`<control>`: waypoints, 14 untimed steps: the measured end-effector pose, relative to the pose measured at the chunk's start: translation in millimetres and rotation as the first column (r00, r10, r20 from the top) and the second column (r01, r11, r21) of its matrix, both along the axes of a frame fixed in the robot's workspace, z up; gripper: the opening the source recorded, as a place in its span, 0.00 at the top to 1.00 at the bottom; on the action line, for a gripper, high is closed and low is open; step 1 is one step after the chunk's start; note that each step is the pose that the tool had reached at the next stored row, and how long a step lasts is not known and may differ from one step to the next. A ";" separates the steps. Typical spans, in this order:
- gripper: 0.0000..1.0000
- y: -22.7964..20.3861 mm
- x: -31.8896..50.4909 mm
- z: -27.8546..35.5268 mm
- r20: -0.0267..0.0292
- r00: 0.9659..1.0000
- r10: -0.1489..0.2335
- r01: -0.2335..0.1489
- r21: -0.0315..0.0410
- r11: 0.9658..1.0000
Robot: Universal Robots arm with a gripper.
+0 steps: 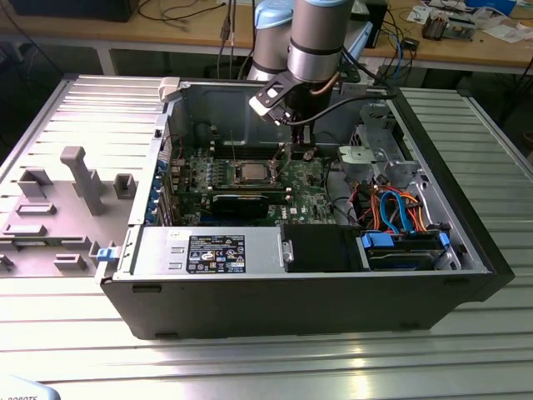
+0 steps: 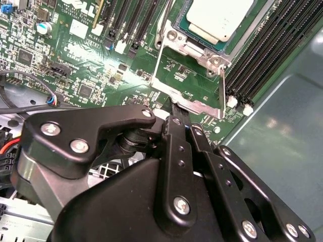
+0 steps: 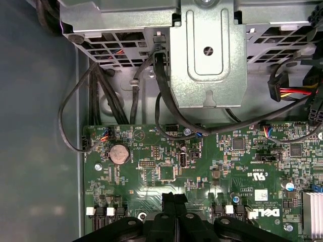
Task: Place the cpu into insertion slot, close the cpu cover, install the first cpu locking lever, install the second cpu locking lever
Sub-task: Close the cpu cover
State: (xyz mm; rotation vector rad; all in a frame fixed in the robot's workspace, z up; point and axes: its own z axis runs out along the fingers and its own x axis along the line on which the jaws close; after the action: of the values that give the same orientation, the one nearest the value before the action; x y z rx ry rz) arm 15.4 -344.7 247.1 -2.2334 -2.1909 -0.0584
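Note:
The cpu (image 2: 219,17), a flat square chip with a pale metal top, lies in the insertion slot (image 2: 199,54); in the exterior view the cpu (image 1: 250,172) sits mid-motherboard. The cpu cover (image 2: 189,102), a thin silvery frame with a large window, stands raised off the slot, and the green board shows through it. My gripper (image 2: 175,108) is shut with its black fingertips pressed together right at the cover's free edge; I cannot tell whether they touch it. In the exterior view the gripper (image 1: 297,148) hangs just to the right of the slot. The first wrist view shows the gripper (image 3: 174,197) over the board.
Long black memory slots (image 2: 262,65) flank the socket. A black card (image 1: 241,202) lies in front of it, and a power supply (image 1: 208,250) fills the case front. A metal drive cage (image 3: 207,55) with cables stands beyond the board. Grey fixtures (image 1: 58,200) lie outside the case.

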 end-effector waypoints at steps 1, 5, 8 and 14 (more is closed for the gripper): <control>0.89 0.0 -0.7 0.0 0.000 1.000 0.000 0.000 0.000 1.000; 0.89 0.0 -4.0 0.0 0.000 1.000 0.000 0.000 0.000 1.000; 0.89 0.0 -6.4 0.0 0.000 1.000 0.000 0.000 0.000 1.000; 0.89 0.4 -14.5 -0.1 0.000 1.000 0.000 0.000 0.000 1.000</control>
State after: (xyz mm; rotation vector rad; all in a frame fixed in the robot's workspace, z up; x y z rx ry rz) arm 0.9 -344.3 247.0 -2.2333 -2.1912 -0.0584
